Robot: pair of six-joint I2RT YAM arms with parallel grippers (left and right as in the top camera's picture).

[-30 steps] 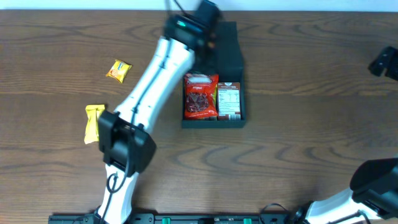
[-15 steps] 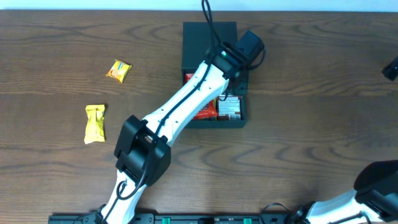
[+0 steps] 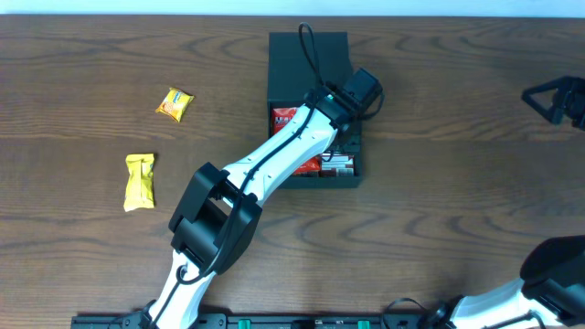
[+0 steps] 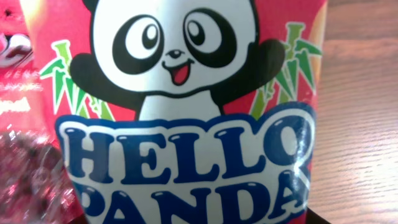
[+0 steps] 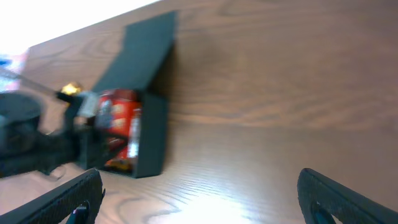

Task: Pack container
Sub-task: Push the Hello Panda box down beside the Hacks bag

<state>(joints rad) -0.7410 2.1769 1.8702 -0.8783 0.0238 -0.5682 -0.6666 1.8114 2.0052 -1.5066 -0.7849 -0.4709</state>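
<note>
The dark container [image 3: 355, 174] lies mid-table with its flap lid [image 3: 292, 64] open flat at the back; it also shows in the right wrist view [image 5: 152, 137]. Inside are a red snack packet [image 3: 285, 117] and a Hello Panda pack [image 3: 338, 164]. My left gripper [image 3: 352, 96] hangs over the container's right side. In the left wrist view the Hello Panda pack [image 4: 186, 124] fills the picture and hides the fingers; the red packet [image 4: 25, 155] is beside it. My right gripper [image 3: 553, 99] is open and empty above the far right of the table [image 5: 205, 205].
An orange snack packet [image 3: 174, 103] and a yellow snack packet [image 3: 139, 180] lie on the wooden table to the left of the container. The left arm crosses from the front edge up to the container.
The left gripper went from the lid, which now lies flat, to over the container's right side. The right gripper moved a little left into view.
</note>
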